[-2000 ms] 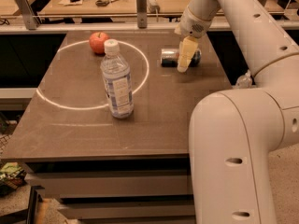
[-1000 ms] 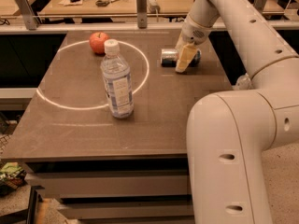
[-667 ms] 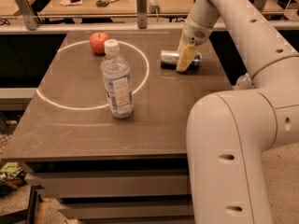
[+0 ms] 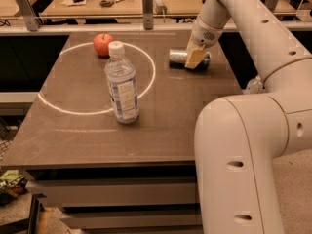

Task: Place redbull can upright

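Observation:
The redbull can (image 4: 176,56) lies on its side on the dark table (image 4: 161,126), at the far right just outside the white circle. Its shiny silver end points left and its blue part shows to the right of my gripper. My gripper (image 4: 195,61) comes down from above and sits right at the middle of the can, with its tan tip in front of the can's body. The part of the can behind the gripper is hidden.
A clear water bottle (image 4: 122,84) with a white cap stands upright at the white circle's near edge. A red apple (image 4: 103,44) sits at the circle's far rim. My large white arm (image 4: 253,130) fills the right side. A counter with clutter lies behind the table.
My gripper has dropped slightly and settled against the can since two seconds ago. The can, bottle and apple have not moved.

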`<state>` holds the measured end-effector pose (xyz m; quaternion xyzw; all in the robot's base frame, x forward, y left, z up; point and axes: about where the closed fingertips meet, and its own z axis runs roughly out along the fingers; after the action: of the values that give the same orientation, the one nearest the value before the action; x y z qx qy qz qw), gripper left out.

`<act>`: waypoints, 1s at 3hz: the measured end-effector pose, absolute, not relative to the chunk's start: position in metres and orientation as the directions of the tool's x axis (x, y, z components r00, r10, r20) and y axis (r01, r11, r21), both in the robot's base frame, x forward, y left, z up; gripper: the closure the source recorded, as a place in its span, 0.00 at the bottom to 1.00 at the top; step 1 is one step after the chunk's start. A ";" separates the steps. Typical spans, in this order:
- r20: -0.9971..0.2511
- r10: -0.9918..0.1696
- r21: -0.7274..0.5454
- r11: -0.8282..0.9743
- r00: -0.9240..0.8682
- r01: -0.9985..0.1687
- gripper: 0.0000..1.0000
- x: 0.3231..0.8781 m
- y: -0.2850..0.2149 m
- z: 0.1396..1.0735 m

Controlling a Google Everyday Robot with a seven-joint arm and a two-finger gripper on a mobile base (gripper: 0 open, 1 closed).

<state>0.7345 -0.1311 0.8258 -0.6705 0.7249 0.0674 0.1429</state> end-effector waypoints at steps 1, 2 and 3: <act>-0.439 -0.898 -0.131 0.097 -0.030 -0.987 1.00 0.731 -0.123 0.852; -0.647 -0.761 -0.192 0.111 0.041 -0.975 1.00 0.720 -0.112 0.908; -0.828 -0.559 -0.160 0.152 0.049 -0.975 1.00 0.713 -0.109 0.931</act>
<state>0.7129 -0.1094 0.9309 -0.5987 0.6404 0.2558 0.4074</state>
